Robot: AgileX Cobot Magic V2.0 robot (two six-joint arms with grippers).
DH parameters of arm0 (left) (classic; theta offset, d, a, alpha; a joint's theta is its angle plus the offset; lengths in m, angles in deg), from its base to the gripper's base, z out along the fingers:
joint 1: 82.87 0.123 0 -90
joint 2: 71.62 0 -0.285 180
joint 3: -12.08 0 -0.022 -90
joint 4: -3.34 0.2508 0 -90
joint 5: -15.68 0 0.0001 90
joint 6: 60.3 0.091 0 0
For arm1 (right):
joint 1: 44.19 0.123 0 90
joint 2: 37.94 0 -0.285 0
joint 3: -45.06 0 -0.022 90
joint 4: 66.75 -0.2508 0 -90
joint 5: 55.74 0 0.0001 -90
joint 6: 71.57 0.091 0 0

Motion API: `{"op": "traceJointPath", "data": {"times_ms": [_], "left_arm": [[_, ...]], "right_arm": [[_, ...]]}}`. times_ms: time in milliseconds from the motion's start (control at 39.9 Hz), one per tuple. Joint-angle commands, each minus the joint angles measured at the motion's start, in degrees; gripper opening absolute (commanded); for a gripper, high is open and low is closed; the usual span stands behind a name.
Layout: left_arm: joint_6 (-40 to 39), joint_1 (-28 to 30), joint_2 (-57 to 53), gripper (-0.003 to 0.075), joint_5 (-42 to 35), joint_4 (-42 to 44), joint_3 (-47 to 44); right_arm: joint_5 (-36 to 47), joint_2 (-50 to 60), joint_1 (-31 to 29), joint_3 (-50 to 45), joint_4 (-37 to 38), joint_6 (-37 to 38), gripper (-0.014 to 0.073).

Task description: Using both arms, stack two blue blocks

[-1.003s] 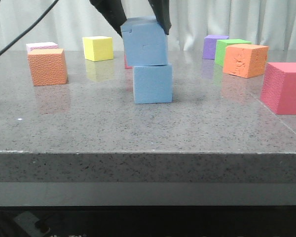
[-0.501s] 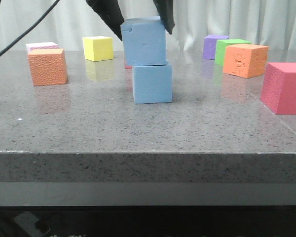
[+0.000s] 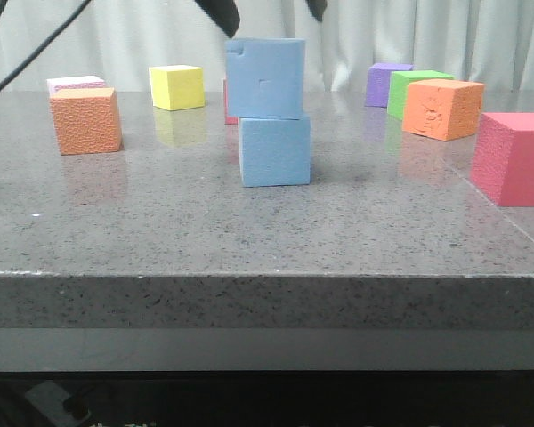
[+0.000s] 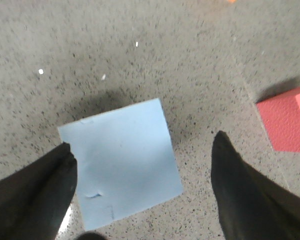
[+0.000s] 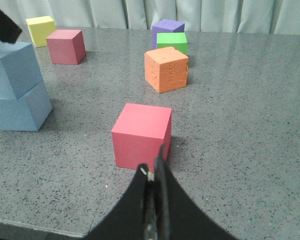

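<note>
we are seeing the notched blue block (image 3: 265,78) sitting on the plain blue block (image 3: 275,150), slightly offset and twisted. the left gripper (image 4: 142,175) is hanging spread and released around it; the right gripper (image 5: 153,200) is idling pinched, empty. a finger clipping a corner could be toppling the 2 blocks.

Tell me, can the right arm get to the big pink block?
Probably yes. The right gripper hangs just short of the pink block with only bare table between them, though its fingers are shut and would need to open.
</note>
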Motion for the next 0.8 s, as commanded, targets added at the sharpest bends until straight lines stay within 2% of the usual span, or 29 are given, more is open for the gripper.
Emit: {"op": "traceJointPath", "data": {"times_ms": [0,301,401,777], "left_arm": [[-0.1,-0.4,-2.9,0.054,1.3,0.2,3.0],[-0.1,-0.4,-2.9,0.0533,1.7,0.3,6.7],[-0.1,-0.4,-2.9,0.0491,1.7,0.3,7.3],[-0.1,-0.4,-2.9,0.0056,1.7,0.3,7.4]], "right_arm": [[4.7,-0.5,-0.2,1.5,0.0,-0.5,-0.0071],[4.7,-0.5,-0.2,1.5,0.0,-0.5,-0.0071],[4.7,-0.5,-0.2,1.5,0.0,-0.5,-0.0071],[4.7,-0.5,-0.2,1.5,0.0,-0.5,-0.0071]]}}
